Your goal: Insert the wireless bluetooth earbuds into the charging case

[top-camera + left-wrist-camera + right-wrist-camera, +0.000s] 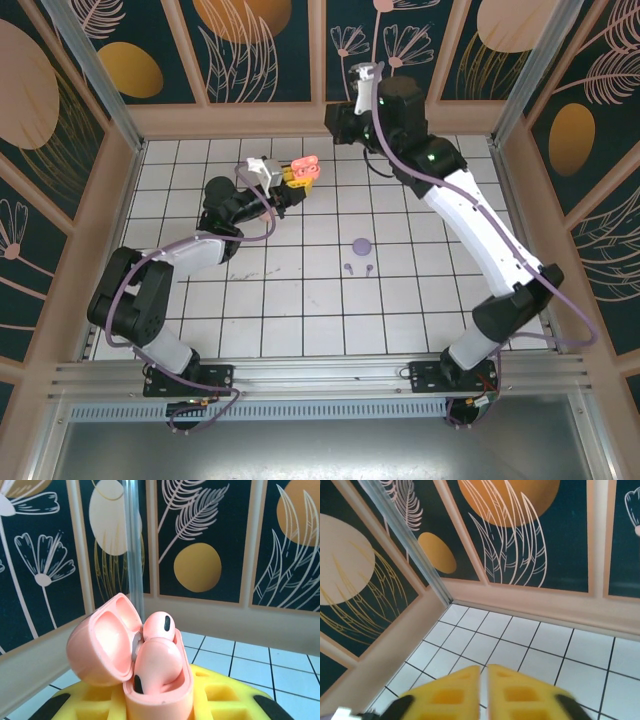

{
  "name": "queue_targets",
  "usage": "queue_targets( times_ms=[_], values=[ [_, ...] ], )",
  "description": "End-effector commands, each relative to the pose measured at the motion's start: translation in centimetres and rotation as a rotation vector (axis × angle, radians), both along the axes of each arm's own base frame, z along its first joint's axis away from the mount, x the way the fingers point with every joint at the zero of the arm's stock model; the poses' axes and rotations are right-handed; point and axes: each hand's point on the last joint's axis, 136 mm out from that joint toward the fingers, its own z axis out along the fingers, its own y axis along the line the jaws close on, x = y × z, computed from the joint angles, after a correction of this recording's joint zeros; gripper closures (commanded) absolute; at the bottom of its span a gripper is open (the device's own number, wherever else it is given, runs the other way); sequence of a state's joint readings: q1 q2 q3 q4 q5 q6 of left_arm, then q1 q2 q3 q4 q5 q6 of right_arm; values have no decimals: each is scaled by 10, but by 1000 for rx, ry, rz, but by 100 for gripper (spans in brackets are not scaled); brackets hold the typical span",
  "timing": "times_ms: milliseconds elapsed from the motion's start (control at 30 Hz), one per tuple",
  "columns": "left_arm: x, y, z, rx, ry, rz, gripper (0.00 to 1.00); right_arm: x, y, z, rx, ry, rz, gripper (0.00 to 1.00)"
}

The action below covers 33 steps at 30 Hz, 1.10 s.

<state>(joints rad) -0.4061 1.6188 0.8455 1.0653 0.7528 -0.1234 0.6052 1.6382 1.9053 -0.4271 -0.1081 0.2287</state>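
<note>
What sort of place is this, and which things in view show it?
Probably a robot test cell: a left arm and right arm bolted to a rail, a white grid table boxed in by patterned panels, and the left tool holding a pink case.

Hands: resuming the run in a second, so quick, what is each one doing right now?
Left hand: closed on the open pink charging case, pale pink earbuds in it.
Right hand: closed, holding nothing.
</note>
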Motion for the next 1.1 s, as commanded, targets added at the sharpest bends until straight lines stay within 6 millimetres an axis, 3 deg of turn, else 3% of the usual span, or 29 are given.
queue_targets(
  times_ms=[0, 200, 400, 567, 800, 933, 1067],
  values=[
    [-6, -7, -2, 28, -49, -51, 100, 12, 9, -34, -60, 141, 40, 100],
    [-7, -10, -9, 50, -49, -65, 100, 34, 26, -65, -93, 271, 94, 100],
    [-4, -11, -12, 70, -52, -58, 100, 40, 43, -99, -97, 379, 162, 100],
    [4, -11, -12, 75, -40, -31, 100, 23, 53, -122, -131, 435, 217, 100],
    [21, -10, -8, 75, -30, 29, 100, -29, 65, -144, -231, 487, 317, 100],
    [25, -11, -6, 65, -28, 37, 100, -39, 50, -133, -216, 459, 264, 100],
    [25, -11, -10, 52, -1, 29, 100, -14, 1, -103, -93, 387, 23, 100]
  ],
)
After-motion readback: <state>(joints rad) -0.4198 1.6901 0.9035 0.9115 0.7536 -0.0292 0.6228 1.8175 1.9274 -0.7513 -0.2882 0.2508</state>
